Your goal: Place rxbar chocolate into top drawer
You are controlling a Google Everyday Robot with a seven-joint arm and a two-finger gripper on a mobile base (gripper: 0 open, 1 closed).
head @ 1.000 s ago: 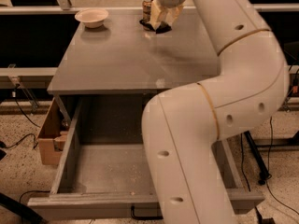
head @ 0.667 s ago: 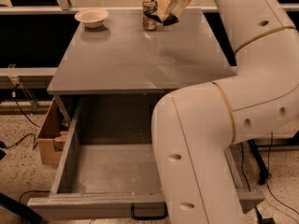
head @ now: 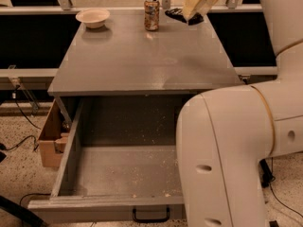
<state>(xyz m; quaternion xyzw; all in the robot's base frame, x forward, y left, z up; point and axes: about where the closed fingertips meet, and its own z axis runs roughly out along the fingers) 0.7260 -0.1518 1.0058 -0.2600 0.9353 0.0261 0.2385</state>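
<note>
Gripper (head: 193, 14): hanging over the far right corner of the table (head: 142, 65), with its fingers clamping the snack bar (head: 174, 13), which is sticking out to their left.
Snack bar: sitting in that grip just right of the can (head: 152, 14), seemingly high above the tabletop and well apart from the drawer (head: 71, 150).
Step in hand: probably carrying the bar up and to the right.
Doing it well: gripping firmly, rising clear of the can, crossing the table's front edge before lowering, and releasing low over the crumbed floor, away from the drawer's walls.
Long axis: lying roughly flat and running left to right across the view, slightly slanted.
Pointing: the free end is facing the can, while the other end is hiding under the fingers.
</note>
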